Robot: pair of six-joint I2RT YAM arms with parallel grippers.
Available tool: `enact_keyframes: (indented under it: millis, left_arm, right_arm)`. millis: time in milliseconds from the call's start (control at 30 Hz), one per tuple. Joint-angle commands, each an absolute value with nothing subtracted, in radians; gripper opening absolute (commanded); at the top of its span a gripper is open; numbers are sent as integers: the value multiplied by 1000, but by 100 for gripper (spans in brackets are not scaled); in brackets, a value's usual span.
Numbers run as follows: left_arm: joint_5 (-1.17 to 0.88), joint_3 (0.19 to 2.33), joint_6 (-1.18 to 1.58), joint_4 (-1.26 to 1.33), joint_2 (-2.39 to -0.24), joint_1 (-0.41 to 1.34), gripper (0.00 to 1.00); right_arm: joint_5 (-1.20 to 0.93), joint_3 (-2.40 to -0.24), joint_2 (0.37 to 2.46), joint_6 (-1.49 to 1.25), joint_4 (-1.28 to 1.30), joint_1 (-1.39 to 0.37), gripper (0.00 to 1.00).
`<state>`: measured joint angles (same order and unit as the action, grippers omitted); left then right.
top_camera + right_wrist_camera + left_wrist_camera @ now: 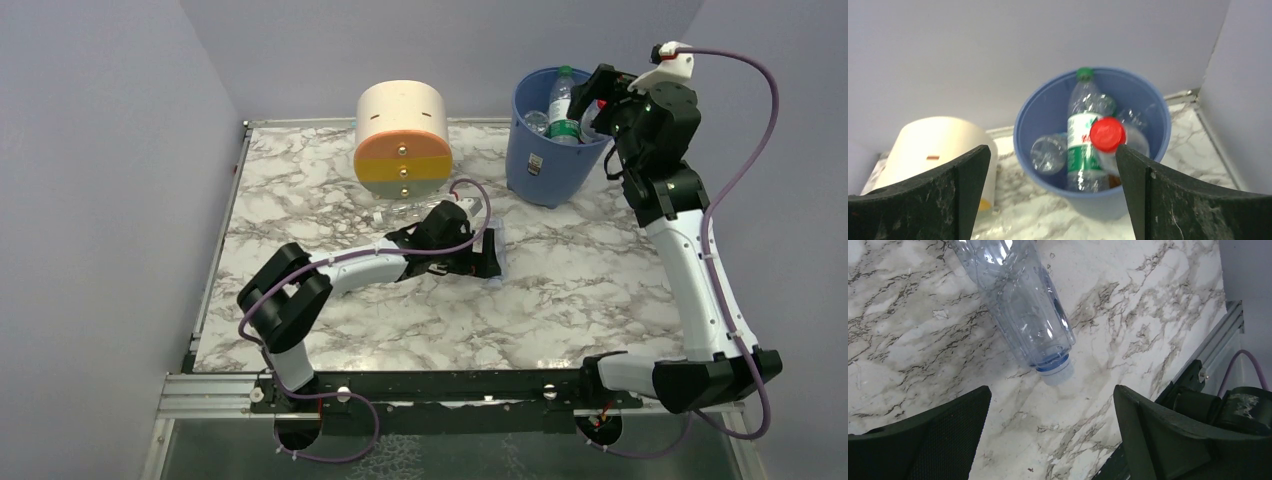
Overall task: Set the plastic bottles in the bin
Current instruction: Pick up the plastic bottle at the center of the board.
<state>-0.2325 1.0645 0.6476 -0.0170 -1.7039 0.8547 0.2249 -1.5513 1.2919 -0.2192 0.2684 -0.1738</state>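
A clear plastic bottle (1020,300) with a white cap lies on the marble table, cap toward my left gripper (1050,440). That gripper is open and empty, with the cap just beyond the fingertips. In the top view the left gripper (487,250) hovers over this bottle (499,265) at mid-table. The blue bin (550,150) stands at the back right with several bottles inside. My right gripper (588,103) is open above its rim. The right wrist view looks down between the open fingers into the bin (1038,117), which holds a green-labelled bottle (1082,145), a red-capped bottle (1107,134) and a clear bottle (1047,154).
The cream-and-orange round drawer unit (403,138) stands at the back centre, left of the bin. Another clear (385,212) plastic bottle lies just in front of it. Lilac walls close in the table on the left, back and right. A metal rail (215,270) edges the left side.
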Motion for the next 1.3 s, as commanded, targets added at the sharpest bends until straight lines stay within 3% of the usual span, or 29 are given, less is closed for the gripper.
enact_keyframes:
  millis: [0,233,867,1000,1267]
  left_arm:
    - [-157,1097,682,41,-1767,867,99]
    - [-146,1161,698,64,-1878,870,99]
    - [4,1326,674,-55,-2043,911,98]
    - [29,1345,659,-78,-2061,914,91]
    - [43,1348,635,-101,-2054,928,63]
  right_arm:
    - [91,-1470,1225,-272,342,-175,97]
    - [19,-1344,1155,-298,346,-175,95]
    - [-70,-1247,1152,-316,314,-175,94]
    - [-86,-1228,1151,-318,306,-175,94]
    - [-95,-1199,1147,-314,299,-175,94]
